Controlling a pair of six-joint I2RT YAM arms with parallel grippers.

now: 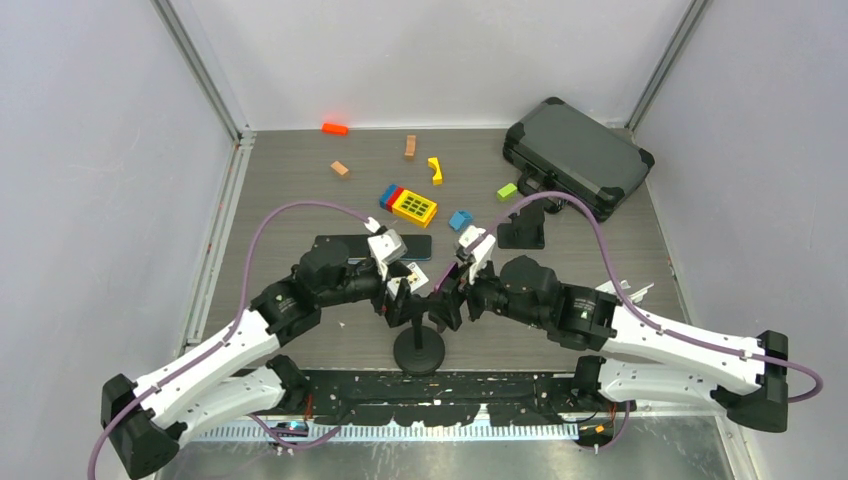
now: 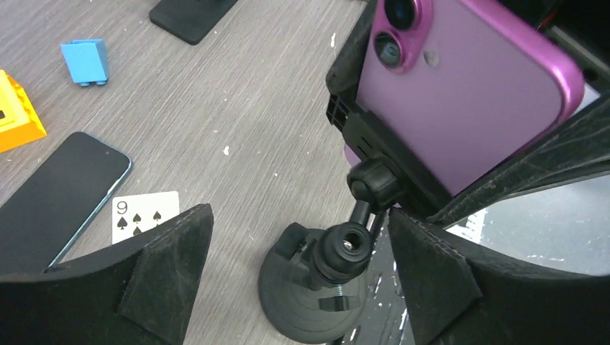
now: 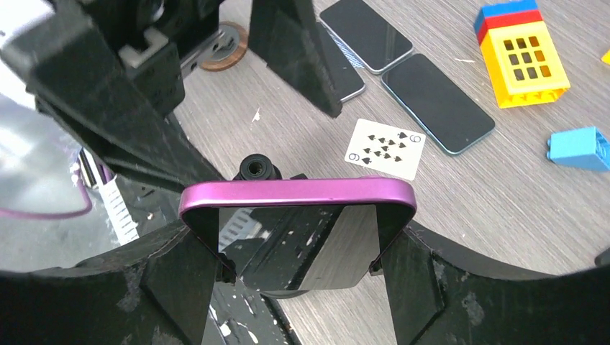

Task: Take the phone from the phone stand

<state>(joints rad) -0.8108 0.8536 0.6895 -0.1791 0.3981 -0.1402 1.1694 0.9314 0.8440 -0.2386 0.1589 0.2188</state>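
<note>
A purple phone (image 2: 467,93) sits clamped in a black phone stand (image 2: 316,287) with a round base and a ball joint (image 2: 349,248). In the top view the stand (image 1: 420,350) is at the near middle of the table, with both arms meeting over it. My left gripper (image 2: 298,273) is open, with one finger on each side of the stand's neck. My right gripper (image 3: 298,280) is shut on the phone (image 3: 298,194), its fingers (image 3: 180,280) pressing the phone's two side edges. The screen faces the right wrist camera.
A nine of spades card (image 3: 385,147) and three dark phones (image 3: 439,100) lie just beyond the stand. A yellow brick block (image 1: 413,206), a blue brick (image 1: 460,219), small loose blocks, a second stand base (image 1: 522,230) and a black case (image 1: 578,155) lie farther back.
</note>
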